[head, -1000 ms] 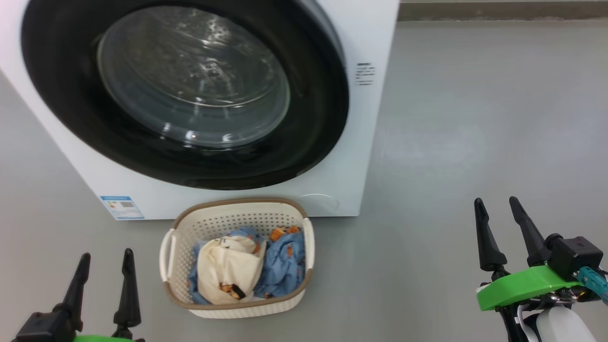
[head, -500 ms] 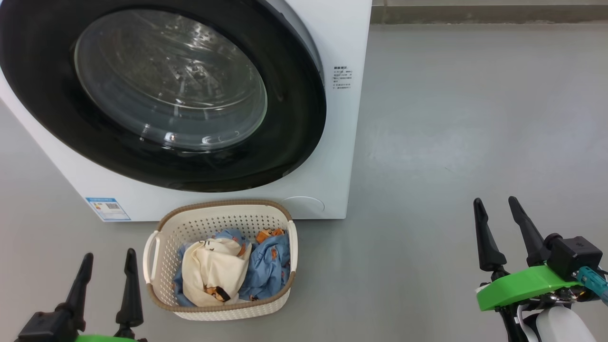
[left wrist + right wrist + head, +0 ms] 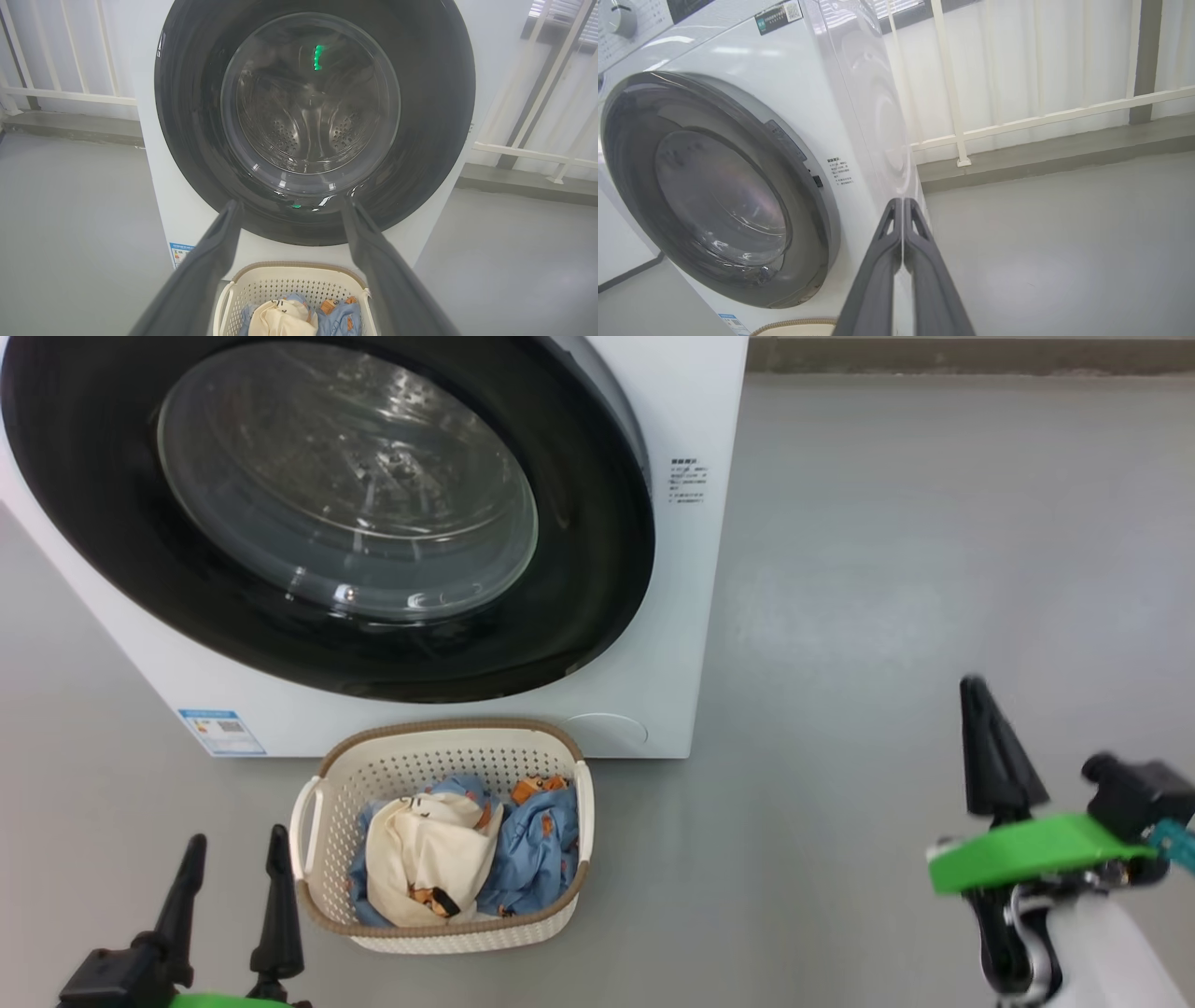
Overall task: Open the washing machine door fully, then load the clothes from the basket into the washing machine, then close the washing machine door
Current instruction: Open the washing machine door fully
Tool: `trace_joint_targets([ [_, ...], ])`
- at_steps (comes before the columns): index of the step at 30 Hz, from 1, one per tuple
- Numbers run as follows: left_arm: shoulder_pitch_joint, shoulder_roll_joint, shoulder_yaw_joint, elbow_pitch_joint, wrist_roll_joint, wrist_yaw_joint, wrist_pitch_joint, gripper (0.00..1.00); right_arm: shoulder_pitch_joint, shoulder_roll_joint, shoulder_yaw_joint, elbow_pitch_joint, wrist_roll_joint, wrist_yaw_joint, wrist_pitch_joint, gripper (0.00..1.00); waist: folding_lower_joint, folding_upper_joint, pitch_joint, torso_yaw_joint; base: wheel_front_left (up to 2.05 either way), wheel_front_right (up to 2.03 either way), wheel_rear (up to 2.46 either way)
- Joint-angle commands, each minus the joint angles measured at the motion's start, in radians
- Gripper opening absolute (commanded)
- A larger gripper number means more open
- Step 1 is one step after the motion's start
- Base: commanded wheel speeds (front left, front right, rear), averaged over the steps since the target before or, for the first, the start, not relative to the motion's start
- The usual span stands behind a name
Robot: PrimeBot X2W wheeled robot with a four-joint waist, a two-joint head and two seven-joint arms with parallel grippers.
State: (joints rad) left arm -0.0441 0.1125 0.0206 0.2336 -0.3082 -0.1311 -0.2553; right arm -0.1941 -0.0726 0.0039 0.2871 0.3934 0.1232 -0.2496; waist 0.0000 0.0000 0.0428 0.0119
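Our left gripper [image 3: 236,838]: jaws wide, empty, before the big white front-loading washing machine [image 3: 686,616].
Our right gripper [image 3: 976,691]: dark fingers pinched together, empty, off the machine's right corner.
Basket [image 3: 439,728]: small cream perforated plastic, brown rim, at the machine's foot.
Clothes [image 3: 434,845]: cream and light-blue printed garments, inside the basket.
Door [image 3: 597,569]: round, glossy black rim, clear glass bowl; we see it shut on the machine's front.

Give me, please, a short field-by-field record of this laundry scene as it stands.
washing machine door: closed
basket: on the floor, in front of the washing machine
clothes: cream and blue, all in the basket
left tool: open, empty, beside the basket
right tool: shut, empty, off to the machine's right
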Motion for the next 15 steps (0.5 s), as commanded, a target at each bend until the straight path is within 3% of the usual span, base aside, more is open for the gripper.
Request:
trace_joint_targets([
  [1,-0.035,0.014,0.028,-0.02,-0.007,0.0,-0.006,1.0,-0.059,0.0,0.02,-0.032,0.042,0.008,-0.012,0.0,0.0,0.0,0.009,0.008,0.0,0.0,0.0],
  [9,-0.06,0.003,0.001,-0.021,-0.017,0.0,-0.006,1.0,-0.197,0.015,0.049,-0.035,0.419,0.008,-0.012,0.0,0.0,0.0,0.052,0.044,0.0,0.0,0.0],
  [15,-0.09,-0.004,-0.024,-0.018,-0.029,0.0,-0.006,1.0,-0.301,-0.034,0.107,-0.013,0.753,0.008,-0.012,0.0,0.0,0.0,0.091,0.076,0.0,0.0,0.0],
])
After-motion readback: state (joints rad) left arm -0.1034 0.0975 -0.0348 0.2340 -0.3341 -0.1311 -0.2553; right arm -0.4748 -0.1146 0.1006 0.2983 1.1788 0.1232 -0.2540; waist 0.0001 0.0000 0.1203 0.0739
